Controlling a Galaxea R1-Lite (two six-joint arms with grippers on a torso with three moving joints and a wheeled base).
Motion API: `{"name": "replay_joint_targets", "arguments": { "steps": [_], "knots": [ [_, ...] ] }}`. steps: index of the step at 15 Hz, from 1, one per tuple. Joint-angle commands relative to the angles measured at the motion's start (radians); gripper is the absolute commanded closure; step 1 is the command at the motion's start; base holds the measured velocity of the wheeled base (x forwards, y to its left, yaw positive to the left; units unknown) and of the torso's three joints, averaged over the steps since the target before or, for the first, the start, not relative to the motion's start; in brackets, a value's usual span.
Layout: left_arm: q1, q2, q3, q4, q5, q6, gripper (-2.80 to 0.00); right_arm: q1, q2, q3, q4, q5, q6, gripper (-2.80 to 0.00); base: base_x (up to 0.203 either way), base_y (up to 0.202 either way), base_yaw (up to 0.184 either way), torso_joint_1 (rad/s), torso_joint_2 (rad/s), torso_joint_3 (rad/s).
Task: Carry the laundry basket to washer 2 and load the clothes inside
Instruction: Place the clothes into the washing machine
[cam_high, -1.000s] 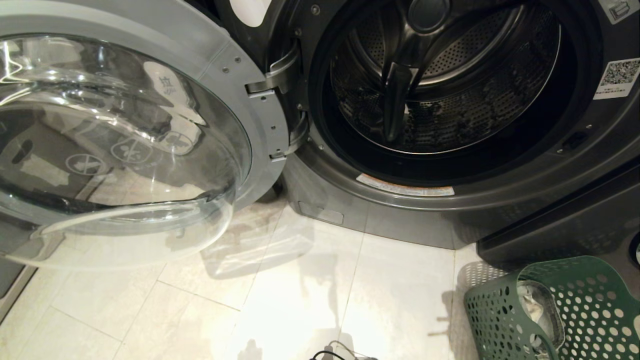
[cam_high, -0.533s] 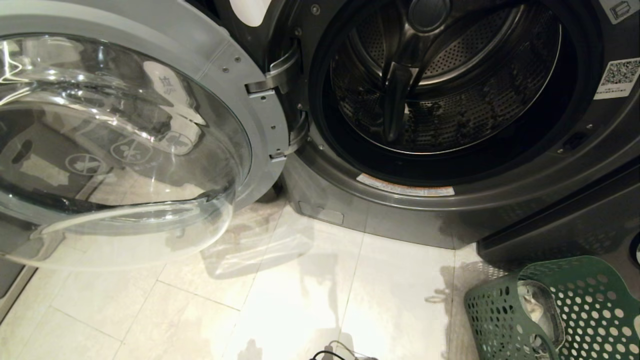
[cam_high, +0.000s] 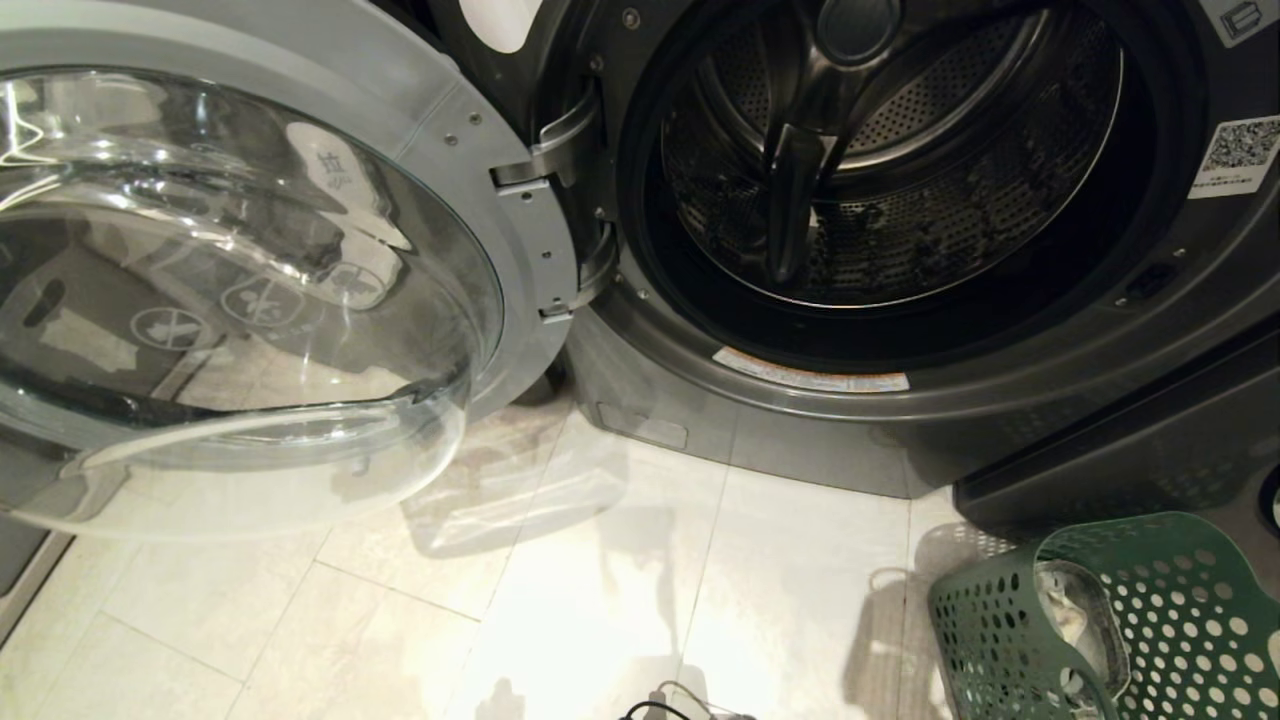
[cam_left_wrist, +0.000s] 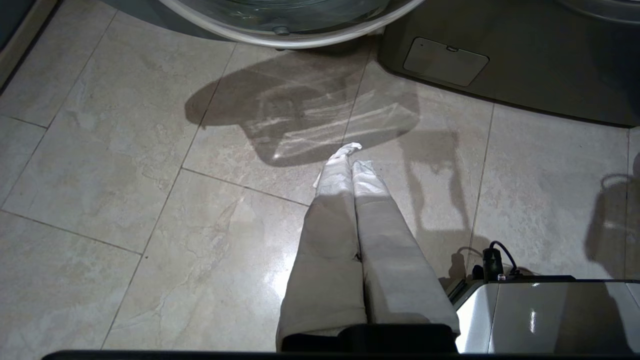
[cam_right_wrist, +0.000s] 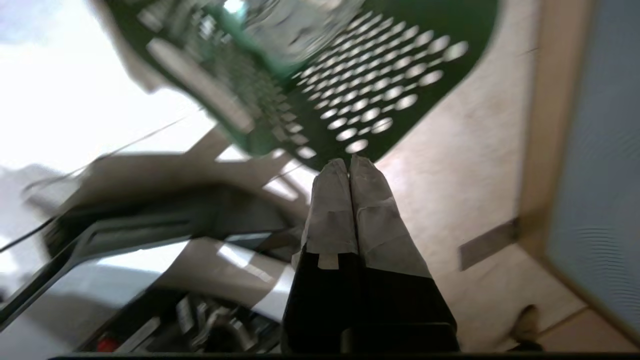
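moved: shadow beside basket grows, lower right | right gripper (cam_right_wrist: 348, 165) pressed closed, empty, short of green laundry basket (cam_high: 1110, 620) | left gripper (cam_left_wrist: 350, 160) closed, idle | step: reach clothes (cam_high: 1070, 605) | next: open jaws | far: washer drum (cam_high: 890, 150) empty, door (cam_high: 250, 270) open

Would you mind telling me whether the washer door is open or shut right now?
Open. The door is swung out to the left on its hinge, leaving the drum exposed; no clothes show inside it.

Green perforated laundry basket (cam_high: 1150, 620), dark grey washer (cam_high: 1000, 400), pale beige floor tiles (cam_high: 600, 600)
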Motion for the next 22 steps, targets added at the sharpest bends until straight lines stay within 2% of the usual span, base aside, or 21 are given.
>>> {"name": "replay_joint_targets", "arguments": {
  "steps": [1, 4, 6, 10, 14, 16, 18, 20, 22],
  "knots": [
    [0.000, 0.001, 0.000, 0.000, 0.000, 0.000, 0.00, -0.021, 0.077, 0.034, -0.031, 0.061, 0.001, 0.00, 0.000, 0.000, 0.000, 0.000, 0.00, 0.000],
    [0.000, 0.001, 0.000, 0.000, 0.000, 0.000, 0.00, -0.052, 0.271, 0.030, -0.129, 0.093, 0.004, 0.00, 0.000, 0.000, 0.000, 0.000, 0.00, 0.000],
    [0.000, 0.001, 0.000, 0.000, 0.000, 0.000, 0.00, -0.088, 0.432, 0.018, -0.258, 0.098, 0.003, 0.00, 0.000, 0.000, 0.000, 0.000, 0.00, 0.000],
    [0.000, 0.001, 0.000, 0.000, 0.000, 0.000, 0.00, -0.168, 0.742, -0.069, -0.447, 0.109, -0.004, 0.00, 0.000, 0.000, 0.000, 0.000, 0.00, 0.000],
    [0.000, 0.001, 0.000, -0.001, 0.000, 0.000, 0.00, -0.229, 0.966, -0.124, -0.555, 0.226, -0.100, 0.00, 0.000, 0.000, 0.000, 0.000, 0.00, 0.000],
    [0.001, 0.001, 0.000, -0.001, 0.000, 0.000, 0.00, -0.236, 1.037, -0.131, -0.630, 0.284, -0.123, -2.80, 0.000, 0.000, 0.000, 0.000, 0.00, 0.000],
    [0.000, 0.001, 0.000, -0.001, 0.000, 0.000, 0.00, -0.239, 1.086, -0.122, -0.679, 0.361, -0.160, -2.80, 0.000, 0.000, 0.000, 0.000, 0.00, 0.000],
    [0.000, 0.001, 0.000, 0.000, 0.000, 0.000, 0.00, -0.239, 1.141, -0.118, -0.715, 0.389, -0.209, -2.80, 0.000, 0.000, 0.000, 0.000, 0.00, 0.000],
    [0.001, 0.001, -0.002, 0.000, 0.000, 0.000, 0.00, -0.238, 1.218, -0.114, -0.810, 0.445, -0.247, -2.80, 0.000, 0.000, 0.000, 0.000, 0.00, 0.000]
  ]
}}
